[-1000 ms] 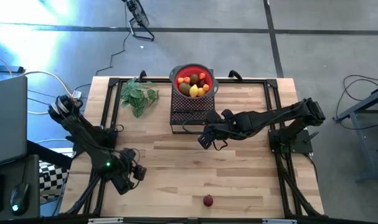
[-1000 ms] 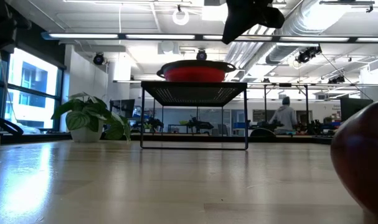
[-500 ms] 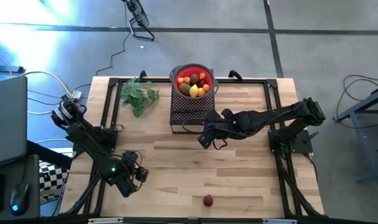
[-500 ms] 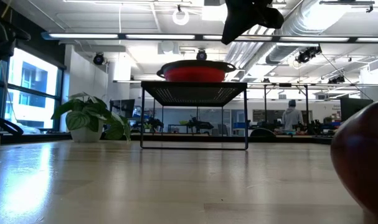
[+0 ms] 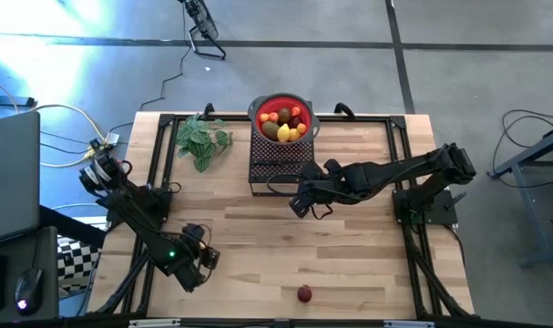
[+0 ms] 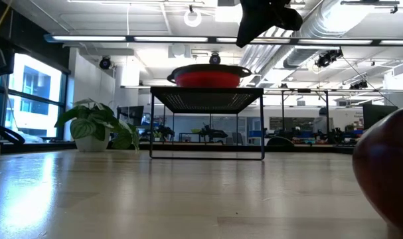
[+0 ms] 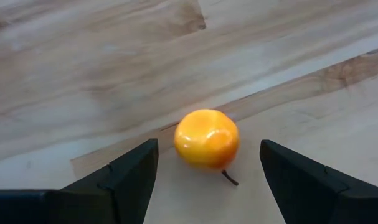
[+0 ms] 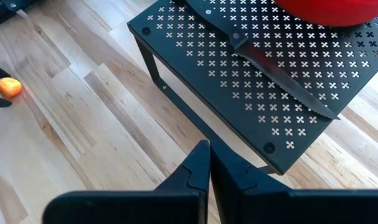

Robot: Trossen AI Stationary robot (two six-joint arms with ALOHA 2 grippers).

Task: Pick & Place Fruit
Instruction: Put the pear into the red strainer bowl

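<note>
The left gripper (image 7: 207, 171) hangs low over the table (image 7: 83, 74) with fingers spread wide; a small orange fruit (image 7: 207, 138) lies on the wood between them, touching neither. The right gripper (image 8: 208, 168), fingers together, hovers beside the black rack (image 8: 263, 93).

Left arm (image 5: 139, 214), left half of the high view: dark, slender links, a small green light near the wrist, and pale and yellow cables gathered at its base at the frame's left edge. Right arm (image 5: 385, 175), right half of the same view: black, jointed segments, thicker at the base, with a thin black cable looping near the wrist. Left gripper (image 7: 207, 168), bottom of the left wrist view: two matte black, wedge-shaped fingers (image 7: 123, 174) with flat inner faces. Right gripper (image 8: 208, 162), bottom centre of the right wrist view: two black, tapered fingers (image 8: 195, 168) rising from a broad dark body.
</note>
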